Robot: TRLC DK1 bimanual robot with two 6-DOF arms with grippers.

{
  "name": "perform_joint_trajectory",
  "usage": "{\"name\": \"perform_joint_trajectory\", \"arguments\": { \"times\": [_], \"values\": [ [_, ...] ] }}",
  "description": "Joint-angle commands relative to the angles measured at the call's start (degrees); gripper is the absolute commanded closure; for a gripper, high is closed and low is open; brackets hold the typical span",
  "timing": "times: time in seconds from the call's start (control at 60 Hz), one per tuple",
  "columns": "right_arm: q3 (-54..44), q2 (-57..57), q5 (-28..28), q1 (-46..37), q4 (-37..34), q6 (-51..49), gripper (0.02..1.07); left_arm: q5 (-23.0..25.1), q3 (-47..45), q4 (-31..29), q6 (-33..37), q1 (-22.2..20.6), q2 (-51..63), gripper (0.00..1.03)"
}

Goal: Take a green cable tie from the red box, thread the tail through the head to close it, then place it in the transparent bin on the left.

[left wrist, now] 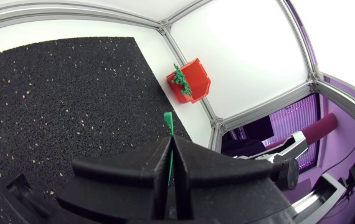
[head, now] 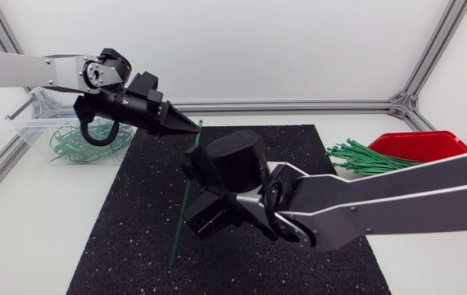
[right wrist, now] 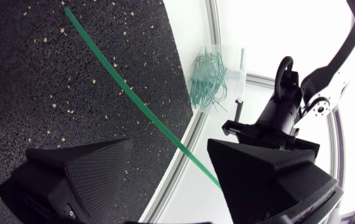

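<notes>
Our left gripper (head: pixel 191 129) had its fingers pressed together on one end of the green cable tie (head: pixel 176 242). A short green tip stuck out past them in the left wrist view. From there the tie slanted down to the black mat (head: pixel 299 262), with its far end low over it or on it. Our right gripper (right wrist: pixel 170 146) stood with its fingers spread wide and the strap passing between them, touching neither as far as we could see.

We judged the step to be taking the free length so it could be bent round for threading. We could not tell whether the pinched end was the head or the tail, and that needed settling first. The right fingers needed to close flat on the strap's broad faces, well away from the left grip, leaving enough slack for a loop. The left had to hold firm and level. The transparent bin (head: pixel 33 131) and the red box (head: pixel 422 145) stood well apart at opposite sides.
</notes>
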Motion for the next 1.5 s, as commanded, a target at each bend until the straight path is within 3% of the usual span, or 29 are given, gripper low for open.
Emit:
{"name": "perform_joint_trajectory", "arguments": {
  "times": [0.0, 0.317, 0.433, 0.617, 0.883, 0.983, 1.483],
  "values": [
    [-1.69, 2.17, 1.0, 1.06, 1.82, -4.24, 0.19, -0.39, 2.74, -2.72, 3.51, -0.56, 2.07, 1.01],
    [-2.92, 5.51, 1.44, 4.58, 4.89, -7.05, 0.47, -1.27, 5.46, -5.35, 4.47, -0.65, 3.39, 1.01],
    [-4.15, 5.94, 1.44, 6.6, 5.95, -6.87, 0.49, -1.27, 5.99, -6.15, 4.82, -0.83, 4.09, 1.01],
    [-4.77, 7.61, 1.44, 9.33, 6.65, -6.87, 0.65, -1.27, 6.43, -7.46, 5.26, -1.27, 4.26, 1.01],
    [-4.42, 11.48, 2.23, 12.05, 8.14, -7.14, 0.66, -1.53, 6.43, -8.34, 5.7, -1.53, 4.35, 1.01],
    [-4.59, 12.27, 2.23, 12.84, 8.58, -7.14, 0.75, -1.53, 6.52, -8.43, 5.7, -1.36, 4.35, 1.01],
    [-6.79, 13.77, 2.32, 14.16, 11.13, -6.79, 0.8, -1.53, 7.49, -8.87, 5.79, -1.09, 5.41, 1.01]
  ]
}}
